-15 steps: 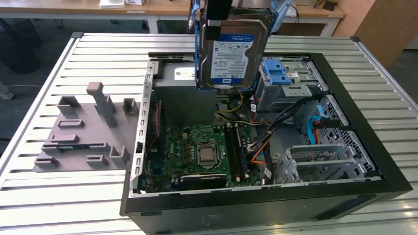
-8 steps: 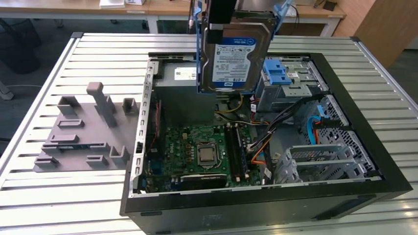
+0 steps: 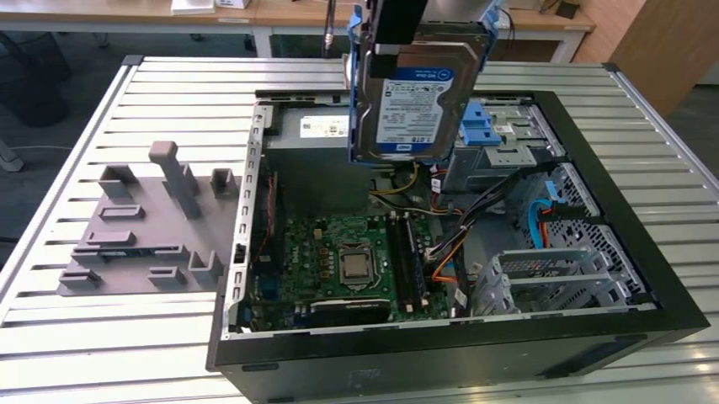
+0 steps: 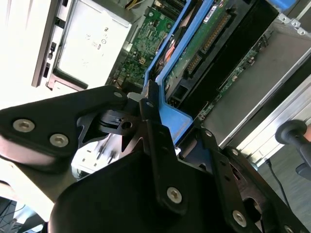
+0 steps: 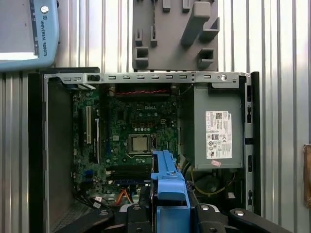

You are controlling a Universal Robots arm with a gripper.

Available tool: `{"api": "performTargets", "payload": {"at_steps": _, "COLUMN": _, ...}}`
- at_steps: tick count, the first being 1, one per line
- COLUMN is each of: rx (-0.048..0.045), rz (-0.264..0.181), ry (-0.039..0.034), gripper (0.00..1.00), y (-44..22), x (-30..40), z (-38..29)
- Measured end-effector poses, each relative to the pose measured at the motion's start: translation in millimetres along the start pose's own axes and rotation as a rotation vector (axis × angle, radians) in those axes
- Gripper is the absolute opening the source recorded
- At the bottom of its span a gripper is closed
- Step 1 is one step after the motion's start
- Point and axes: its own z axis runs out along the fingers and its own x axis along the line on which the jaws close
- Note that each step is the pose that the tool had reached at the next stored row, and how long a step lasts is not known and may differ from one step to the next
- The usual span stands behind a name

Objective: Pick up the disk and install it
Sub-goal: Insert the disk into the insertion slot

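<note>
The pincer [image 3: 400, 38] was pressed together on the disk [image 3: 418, 101], pinching it at its upper end by the blue plastic frame. In the second wrist view the black fingers [image 4: 150, 114] were clamped on that blue rail, with the disk's [image 4: 204, 43] green circuit-board face running away from them. The disk hung clear of everything, lifted above the open computer case [image 3: 629, 328] that lay on its side on the slatted table [image 3: 113, 337].

What mattered was how the disk lay. Its long axis stood nearly upright, straight below the pincer, with the labelled face turned toward the exterior view's camera and the lower short edge pointing down into the case. It hung over the far end of the case, away from that camera. The grey power-supply box [image 3: 315, 130] was just on the exterior view's left of it. The metal drive cage [image 3: 511, 135] with its blue tabs was just on the exterior view's right.

In the first wrist view the blue rail [image 5: 167, 182] jutted out from the pincer over the motherboard [image 5: 136, 131], with the power-supply box alongside.

I would judge the pick-up done and the installing not begun. The disk was touching no bay, and it hung on end rather than level with the cage beside it. A grey moulded fixture [image 3: 146, 219] sat apart on the table, between the case and the table's edge on the exterior view's left.
</note>
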Motion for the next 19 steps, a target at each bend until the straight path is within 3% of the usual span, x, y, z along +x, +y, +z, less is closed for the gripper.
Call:
{"api": "performTargets", "payload": {"at_steps": 9, "rx": 0.0000, "rz": 0.000, "ry": 0.0003, "gripper": 0.36, "y": -15.8, "x": 0.3, "z": 0.5}}
{"api": "performTargets", "payload": {"at_steps": 19, "rx": 0.0003, "rz": 0.000, "ry": 0.0005, "gripper": 0.36, "y": -16.8, "x": 3.4, "z": 1.6}}
